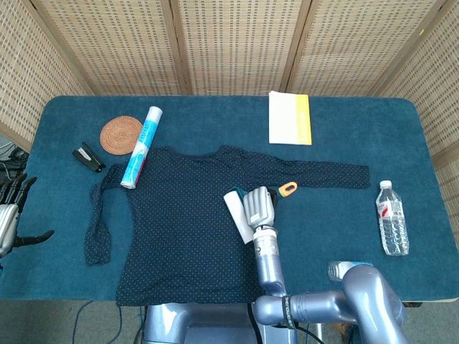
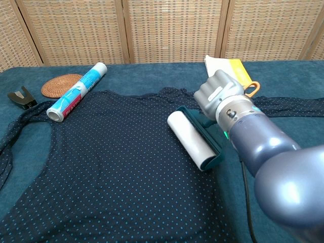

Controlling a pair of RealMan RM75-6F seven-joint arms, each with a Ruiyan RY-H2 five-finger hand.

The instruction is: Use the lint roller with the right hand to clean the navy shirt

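left hand (image 1: 8,215): cut by frame edge | lint roller (image 2: 195,137) handle: hidden under right hand (image 2: 218,96)

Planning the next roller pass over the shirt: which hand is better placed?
Right. The right hand already grips the lint roller on the navy shirt; the left hand sits off the table's left edge, holding nothing.

A woven rattan folding screen (image 1: 229,43) stands behind the blue-carpeted table (image 1: 401,143).
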